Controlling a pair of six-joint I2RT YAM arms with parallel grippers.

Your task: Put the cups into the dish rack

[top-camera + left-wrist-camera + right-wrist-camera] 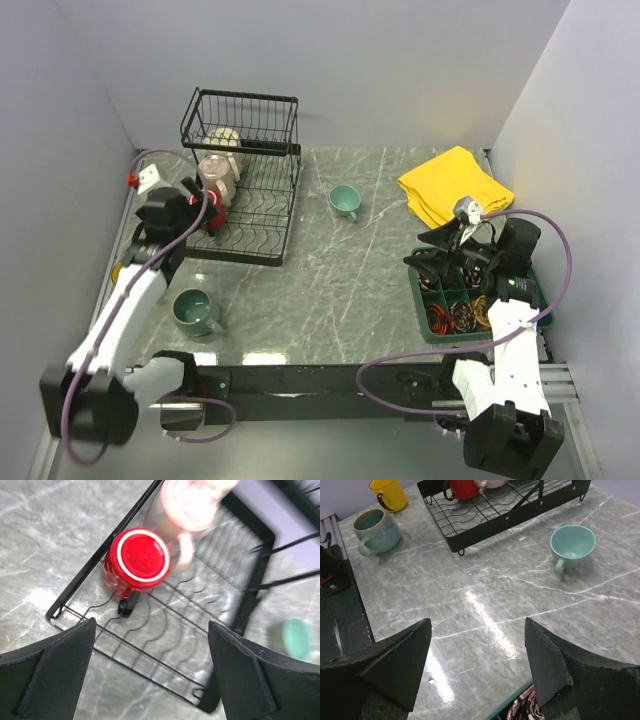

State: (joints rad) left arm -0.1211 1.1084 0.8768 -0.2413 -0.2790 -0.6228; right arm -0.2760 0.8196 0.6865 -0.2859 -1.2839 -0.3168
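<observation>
1. Three cups sit in the rack [245, 257]. The cream cup [222, 138] is in the tall end and the beige cup [215, 175] is beside it. The red cup [136, 562] is upside down near the front corner.
2. Three cups are on the table [330, 290]. The grey-green cup [195, 310] is by the left arm. The yellow cup [390, 494] is near a rack corner and shows clearly only in the right wrist view. The teal cup [345, 200] is right of the rack, apart from it.
3. Left end effector [152, 650]: over the rack, fingers wide apart with nothing between them, above the red cup and not touching it.
4. Right end effector [477, 650]: fingers apart and empty, hovering over the table just beside the tray [420, 305]. The cloth [455, 185] lies behind it.
5. Step, as a judgement: the red cup looks placed and let go, so the task is about half done.
6. Next move, as a judgement: lift the left arm clear of the rack wires, then go for the yellow or grey-green cup, both on its side. This needs the fingers wide over the cup wall and clear of the handle. The teal cup looks within reach of the right arm.
</observation>
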